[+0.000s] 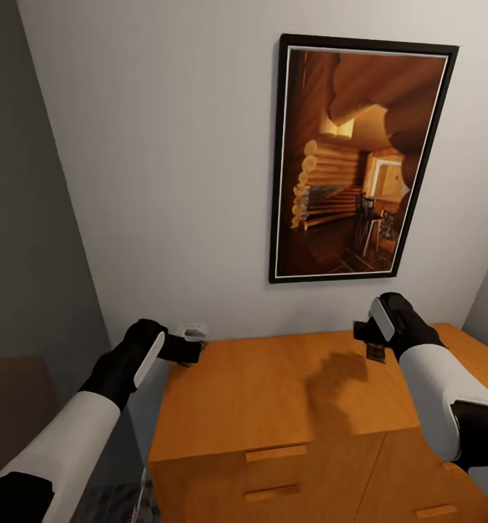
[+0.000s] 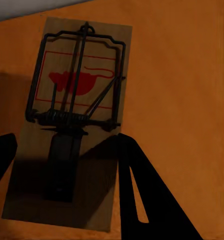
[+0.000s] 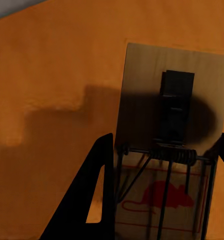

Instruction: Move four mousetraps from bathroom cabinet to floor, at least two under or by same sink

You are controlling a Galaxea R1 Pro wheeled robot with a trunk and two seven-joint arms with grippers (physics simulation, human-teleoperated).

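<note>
The orange-brown cabinet [image 1: 273, 392] stands against the wall, and both my arms reach over its flat top. At its far left corner, my left gripper [image 1: 193, 352] is shut on a mousetrap [image 2: 77, 75]. This trap is held above the wood [image 2: 182, 75], a wooden slab with a red mouse print and a black wire bar, and one finger [image 2: 147, 195] presses its long edge. Near the back edge, my right gripper [image 1: 371, 343] is shut on a second mousetrap [image 1: 376, 354]. In the right wrist view that trap [image 3: 172, 90] sits between the fingers [image 3: 99, 190].
A framed picture [image 1: 353, 156] of a log cabin interior hangs on the white wall above the cabinet. Drawer fronts with bar handles [image 1: 275, 453] face me below the top. A grey wall [image 1: 26, 218] closes the left side, with a strip of dark floor [image 1: 113, 505] beside the cabinet.
</note>
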